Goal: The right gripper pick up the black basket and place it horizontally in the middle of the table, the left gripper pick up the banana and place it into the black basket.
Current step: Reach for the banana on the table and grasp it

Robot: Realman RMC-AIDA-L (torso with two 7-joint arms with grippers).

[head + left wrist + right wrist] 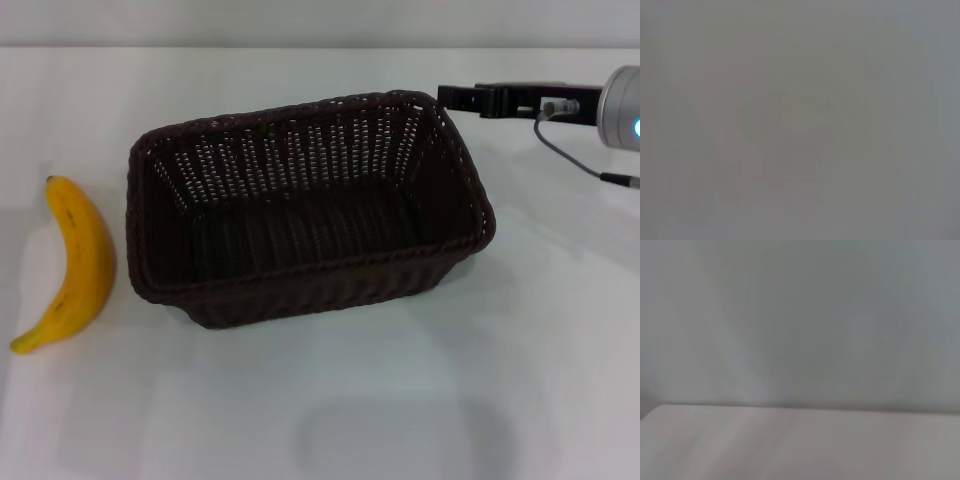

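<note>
Right claw [450, 98] at black basket [310, 215] far-right corner; grip seemingly unclear.

— Where's your right gripper [447, 97]?
— At about two o'clock in your head view, reaching in level from the right edge, silvery wrist behind it.
— Its fingers?
— You can't tell.
— And your left arm?
— Nowhere in view.

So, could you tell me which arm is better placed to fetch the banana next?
Left: the banana lies on the robot's left of the basket, while the right gripper is at the basket's far right corner.
</note>
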